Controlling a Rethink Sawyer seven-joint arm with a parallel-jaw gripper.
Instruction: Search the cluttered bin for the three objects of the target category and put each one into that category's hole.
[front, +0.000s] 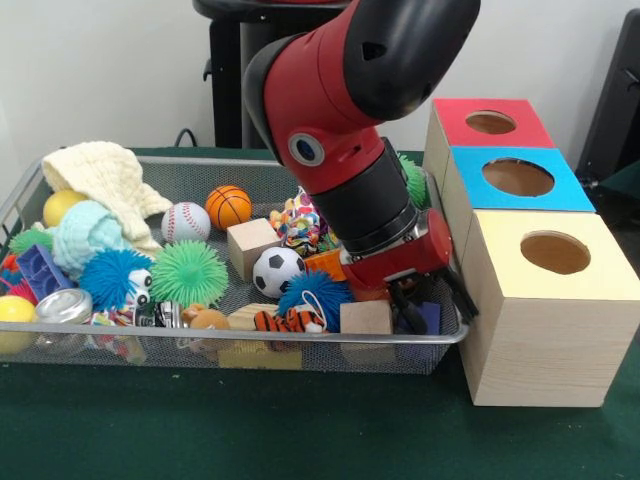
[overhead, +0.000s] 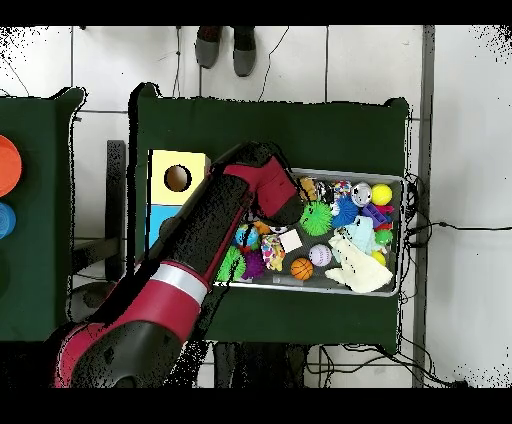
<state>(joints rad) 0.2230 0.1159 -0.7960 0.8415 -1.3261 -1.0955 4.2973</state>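
Arm's down in the wire bin (front: 30, 180), gripper (front: 432, 303) low in the corner beside the yellow box (front: 560, 330), fingers spread open, gripping nothing; soccer ball (front: 276, 271) sits mid-bin, baseball (front: 186, 222) and basketball (front: 228, 206) behind

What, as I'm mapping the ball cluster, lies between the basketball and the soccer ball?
A plain wooden cube sits between the basketball and the soccer ball; the front view shows it.

Balls (front: 277, 271) scattered in mesh bin (front: 300, 352)
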